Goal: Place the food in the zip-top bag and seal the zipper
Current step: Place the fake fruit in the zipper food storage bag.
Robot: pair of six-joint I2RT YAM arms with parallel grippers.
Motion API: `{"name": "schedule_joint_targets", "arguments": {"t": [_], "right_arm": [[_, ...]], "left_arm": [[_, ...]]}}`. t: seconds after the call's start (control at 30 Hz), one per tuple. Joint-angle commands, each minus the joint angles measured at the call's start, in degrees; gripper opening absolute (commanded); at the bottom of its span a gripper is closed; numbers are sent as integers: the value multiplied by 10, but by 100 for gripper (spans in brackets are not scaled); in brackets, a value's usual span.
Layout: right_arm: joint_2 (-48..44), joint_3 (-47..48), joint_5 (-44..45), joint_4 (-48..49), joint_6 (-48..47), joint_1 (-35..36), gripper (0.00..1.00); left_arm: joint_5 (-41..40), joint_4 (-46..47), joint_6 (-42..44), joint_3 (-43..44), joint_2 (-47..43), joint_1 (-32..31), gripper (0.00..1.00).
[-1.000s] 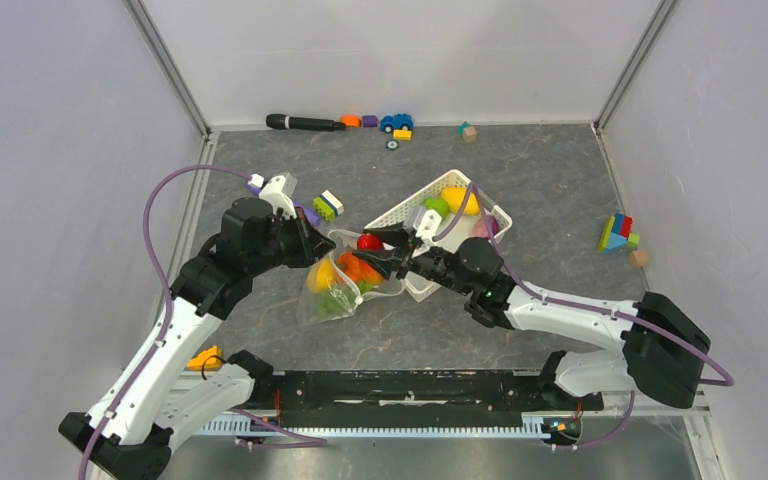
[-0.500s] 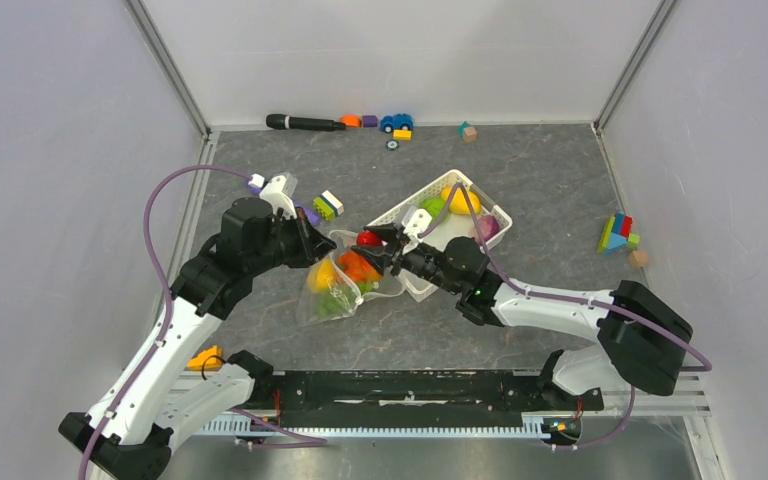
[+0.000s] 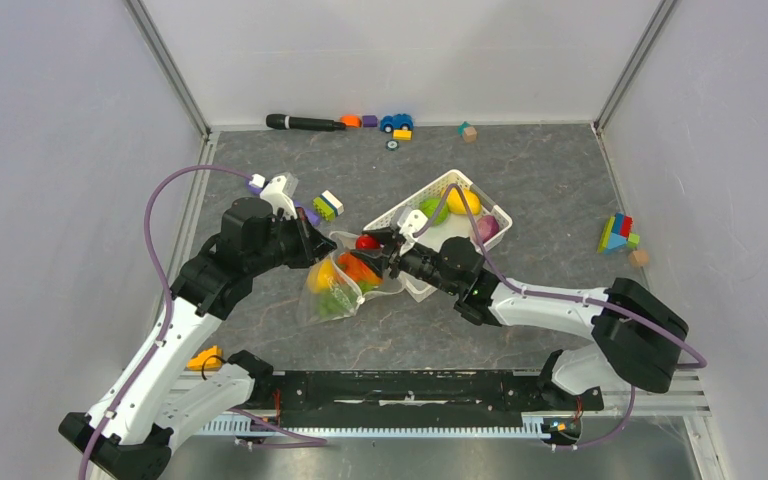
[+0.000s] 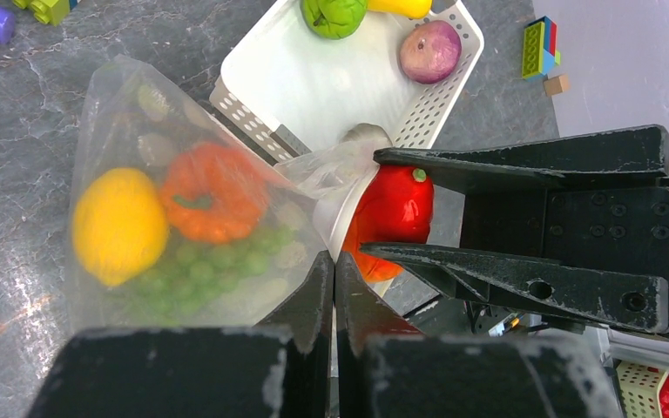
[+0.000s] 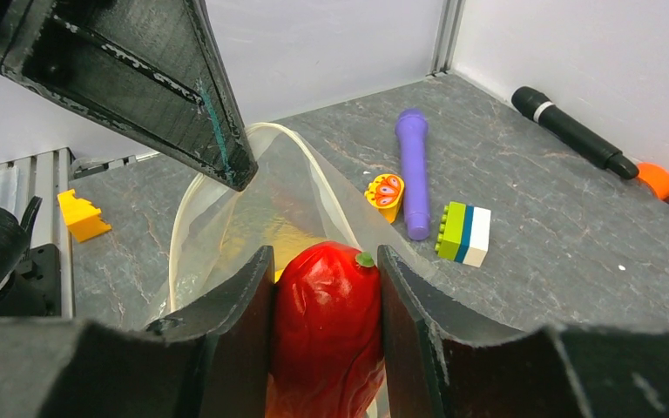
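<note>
The clear dotted zip-top bag [image 3: 338,287] lies between the arms, holding a yellow fruit [image 4: 119,225], an orange pumpkin [image 4: 213,192] and green grapes [image 4: 218,261]. My left gripper [image 4: 334,261] is shut on the bag's mouth edge and holds it up; it also shows in the top view [image 3: 320,250]. My right gripper [image 5: 325,257] is shut on a red toy fruit [image 5: 325,322] right at the open mouth [image 5: 266,129]. In the top view the red fruit [image 3: 367,241] sits over the bag's upper edge. A green fruit [image 4: 334,13], a purple onion [image 4: 429,52] and a yellow mango [image 3: 462,200] lie in the white basket [image 4: 314,87].
The basket [image 3: 400,210] touches the bag's right side. A purple torch [image 5: 414,174] and a green-blue-white block [image 5: 464,232] lie beyond the bag. A black microphone [image 3: 305,122] and small toys line the back wall. Stacked blocks [image 3: 617,234] sit at the right, a yellow block [image 3: 205,358] near left.
My right gripper has moved down a little with the red fruit, at the bag's mouth. The left gripper and the bag have stayed put.
</note>
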Motion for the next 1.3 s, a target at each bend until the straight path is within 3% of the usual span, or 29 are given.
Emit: {"name": "schedule_joint_targets", "arguments": {"t": [0.0,0.4,0.6,1.0,1.2,1.27], "right_arm": [[11,-7,-4,10,18,2,7],[9,-25,-21,16,24,12,20],[0,-26,-22,12,40,15,50],[-51,-29,-45,-34,66,15,82],[-108,-31,-23,-106,82,9,98],[-123,-39,-19,-129,75,4,98]], "left_arm": [[18,36,4,0,-3,3,2],[27,39,2,-1,-2,3,2],[24,39,2,-2,1,3,2],[22,39,2,-3,4,3,2],[16,39,4,-2,3,3,2],[13,36,5,-1,4,3,2]]}}
